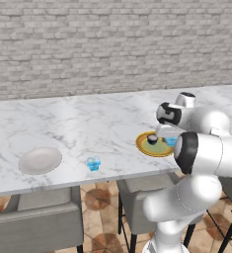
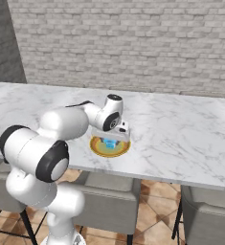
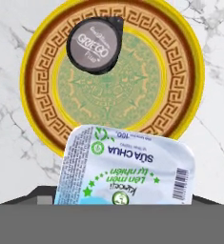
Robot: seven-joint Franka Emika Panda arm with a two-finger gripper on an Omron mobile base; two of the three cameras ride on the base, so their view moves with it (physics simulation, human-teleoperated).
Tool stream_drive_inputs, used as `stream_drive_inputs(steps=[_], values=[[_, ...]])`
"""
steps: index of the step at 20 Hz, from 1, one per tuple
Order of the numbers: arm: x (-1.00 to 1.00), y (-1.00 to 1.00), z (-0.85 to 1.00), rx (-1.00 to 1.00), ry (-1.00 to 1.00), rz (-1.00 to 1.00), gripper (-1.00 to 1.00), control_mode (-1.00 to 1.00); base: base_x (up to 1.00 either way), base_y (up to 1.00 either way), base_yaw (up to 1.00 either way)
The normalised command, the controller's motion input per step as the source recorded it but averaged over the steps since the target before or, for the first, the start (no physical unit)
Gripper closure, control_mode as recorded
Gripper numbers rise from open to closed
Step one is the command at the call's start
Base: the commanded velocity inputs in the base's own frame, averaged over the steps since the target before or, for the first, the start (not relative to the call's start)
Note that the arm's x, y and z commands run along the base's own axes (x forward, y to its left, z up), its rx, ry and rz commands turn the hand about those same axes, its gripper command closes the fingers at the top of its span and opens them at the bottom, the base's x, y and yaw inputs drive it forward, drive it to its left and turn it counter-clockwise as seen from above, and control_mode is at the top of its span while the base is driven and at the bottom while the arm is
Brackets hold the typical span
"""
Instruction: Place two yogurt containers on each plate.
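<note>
Nearest the hand camera: light-blue yogurt cup (image 3: 125, 169), foil lid up, sitting right between the gripper (image 2: 110, 142) fingers over the near rim of the yellow-rimmed plate (image 3: 189, 71); fingers themselves partly hidden under the lid, so cannot tell whether they grip the cup or stand loose of it, nor whether the cup rests on the plate or hangs just above.

Largest to smallest: marble counter (image 1: 88, 123); yellow-rimmed plate at the arm's end of it; off-white plate (image 1: 39, 160) well apart toward the other end; second blue cup (image 1: 93, 163) on bare counter near the off-white plate; black cup (image 3: 94, 44) with grey-white lid.

Risks, by judgement: cup sits at the plate's edge, not its middle; a release here could leave it perched on the raised rim, tipping off onto the counter; a fingertip dragging on withdrawal could topple it.

Contents: yellow-rimmed plate carries the black cup on its far side, the blue one at its near side; off-white plate bare.
</note>
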Motion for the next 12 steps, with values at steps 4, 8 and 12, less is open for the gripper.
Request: stream_drive_inputs(steps=[4,8,12], values=[[0.25,0.0,-0.07,0.0,0.0,0.02,1.0,-1.0,0.0,0.0,0.0],[0.21,-0.03,-0.15,0.0,-0.01,0.05,1.0,-1.0,0.0,0.0,0.0],[0.21,-0.07,-0.14,0.01,0.0,0.02,1.0,-1.0,0.0,0.0,0.0]])
